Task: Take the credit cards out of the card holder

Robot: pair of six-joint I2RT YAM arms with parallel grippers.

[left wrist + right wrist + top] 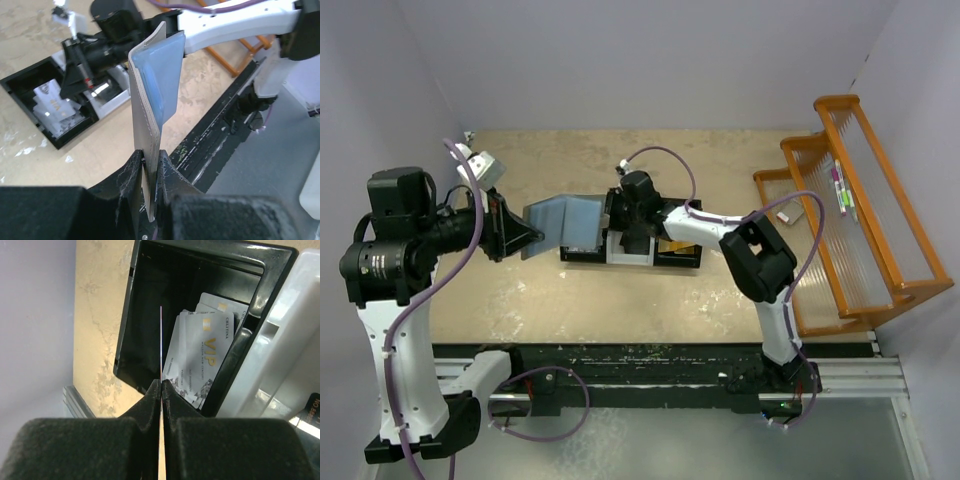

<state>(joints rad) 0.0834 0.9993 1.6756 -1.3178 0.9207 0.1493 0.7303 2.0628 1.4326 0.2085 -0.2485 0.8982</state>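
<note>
The card holder point(565, 222), a grey-blue bifold, hangs partly open above the table, left of the tray. My left gripper point(525, 238) is shut on its left edge. In the left wrist view the card holder point(155, 85) stands edge-on and upright between my fingers point(167, 170). My right gripper point(161, 385) is shut on one credit card point(161, 340), seen only as a thin edge-on line. It hovers over the tray's black left compartment point(145, 315). Several silver credit cards point(200, 355) lie stacked in that compartment, the top one marked VIP.
The black-and-white three-compartment tray point(582, 255) sits mid-table under my right gripper point(623, 222). An orange rack point(860, 200) holding pens stands along the right side. A small white object point(485, 165) lies at the back right. A metal rail point(650, 355) runs along the near edge.
</note>
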